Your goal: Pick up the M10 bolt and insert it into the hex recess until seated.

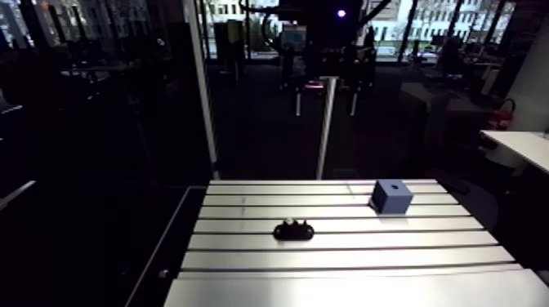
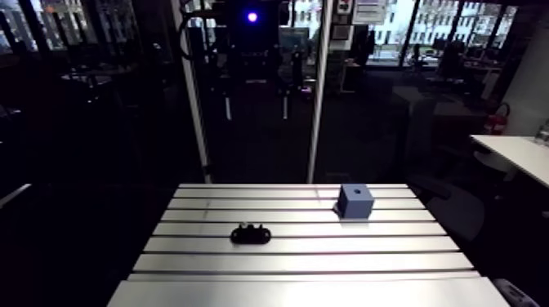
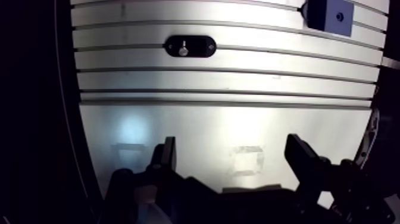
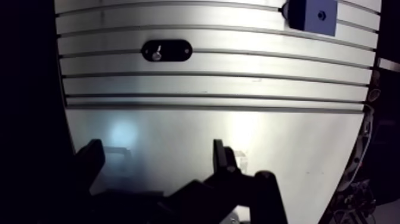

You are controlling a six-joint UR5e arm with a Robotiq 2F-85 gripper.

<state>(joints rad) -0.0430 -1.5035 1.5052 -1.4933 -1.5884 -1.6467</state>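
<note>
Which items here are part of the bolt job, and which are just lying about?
Job: bolt in its black holder; blue block with a hole in its top; tool, open and holding nothing.
Other: slotted table, just the support.

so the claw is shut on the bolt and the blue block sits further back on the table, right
Not quite. The claw is open and holds nothing. The wrist view shows the bolt standing in its black holder, well ahead of the fingers. The rest holds: the blue block does sit further back on the table.
</note>
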